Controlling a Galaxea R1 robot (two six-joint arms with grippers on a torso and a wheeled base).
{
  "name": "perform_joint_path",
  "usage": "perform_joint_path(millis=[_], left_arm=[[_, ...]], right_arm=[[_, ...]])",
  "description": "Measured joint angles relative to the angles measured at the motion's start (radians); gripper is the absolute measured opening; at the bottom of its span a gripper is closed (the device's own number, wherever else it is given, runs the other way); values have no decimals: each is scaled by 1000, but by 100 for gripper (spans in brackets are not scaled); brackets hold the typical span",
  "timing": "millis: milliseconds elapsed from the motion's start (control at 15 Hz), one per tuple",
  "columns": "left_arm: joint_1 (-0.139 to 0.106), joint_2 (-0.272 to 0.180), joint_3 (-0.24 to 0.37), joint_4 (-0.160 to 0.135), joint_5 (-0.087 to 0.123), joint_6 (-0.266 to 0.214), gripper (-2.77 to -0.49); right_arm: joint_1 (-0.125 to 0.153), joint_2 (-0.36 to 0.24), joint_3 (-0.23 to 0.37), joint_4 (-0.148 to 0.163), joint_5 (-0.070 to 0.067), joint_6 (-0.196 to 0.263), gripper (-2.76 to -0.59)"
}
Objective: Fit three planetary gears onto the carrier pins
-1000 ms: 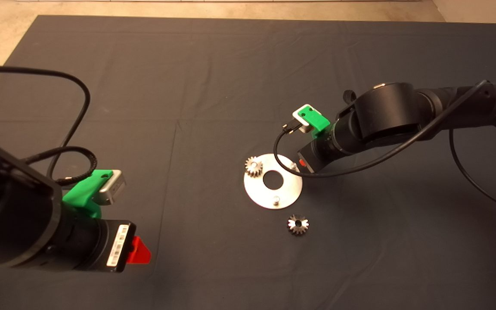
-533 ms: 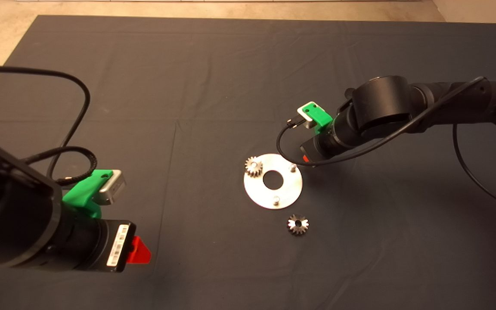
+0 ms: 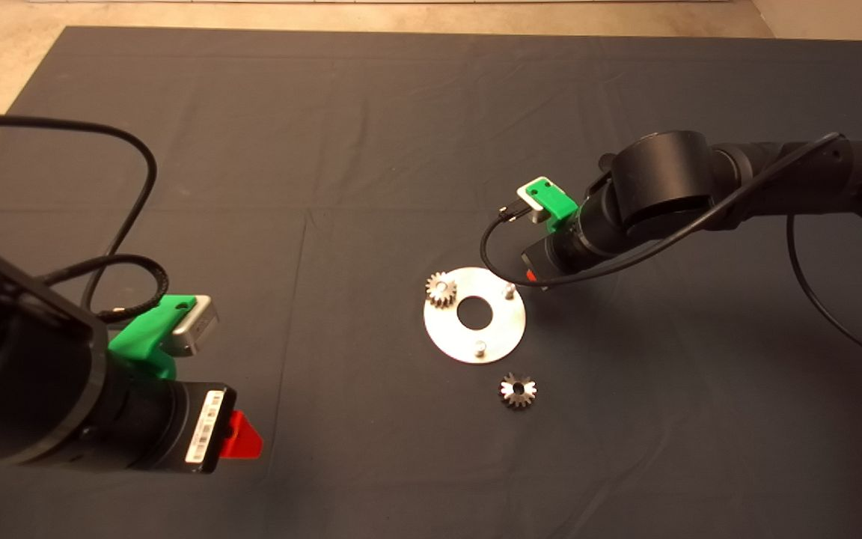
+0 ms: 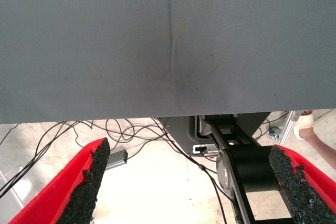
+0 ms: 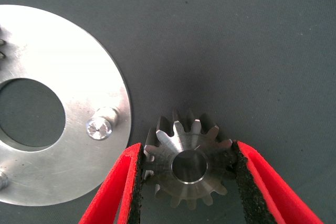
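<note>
A flat round silver disc (image 3: pixel 502 326) lies mid-mat with a central hole. One planetary gear (image 3: pixel 441 289) sits on its left carrier pin; two other carrier pins (image 3: pixel 509 289) (image 3: pixel 480 346) stand bare. Another gear (image 3: pixel 518 390) lies on the mat in front of the disc. My right gripper (image 5: pixel 188 167) hovers just right of the disc's rim, shut on a third gear (image 5: pixel 188 163) held flat between its pads, beside the bare pin (image 5: pixel 100 126) and off the disc (image 5: pixel 68 77). In the head view the right gripper (image 3: pixel 531 276) hides that gear. My left gripper (image 3: pixel 240 436) is parked at the lower left, open.
The dark mat (image 3: pixel 371 150) covers the table. A black cable (image 3: pixel 506 288) loops from the right wrist over the disc's right edge. Beyond the mat's edge the left wrist view shows floor cables (image 4: pixel 131 129), a black stand (image 4: pixel 247 166) and a person's foot (image 4: pixel 307 124).
The right arm has shifted only slightly, staying by the disc's right pin, and is still moving slowly. The left arm and the loose gear have not moved.
</note>
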Motion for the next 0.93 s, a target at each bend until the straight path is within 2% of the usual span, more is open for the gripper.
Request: perform_joint_path(millis=[133,333,533,667,933], left_arm=[[0,0,0,0,0,0,-109],[0,0,0,0,0,0,-109],[0,0,0,0,0,0,-109],[0,0,0,0,0,0,-109],[0,0,0,0,0,0,-109]], right_arm=[[0,9,0,4,15,0,-228],[0,17,0,8,49,0,-228],[0,17,0,8,54,0,-228],[0,17,0,9,66,0,-228],[0,27,0,10,67,0,-228]])
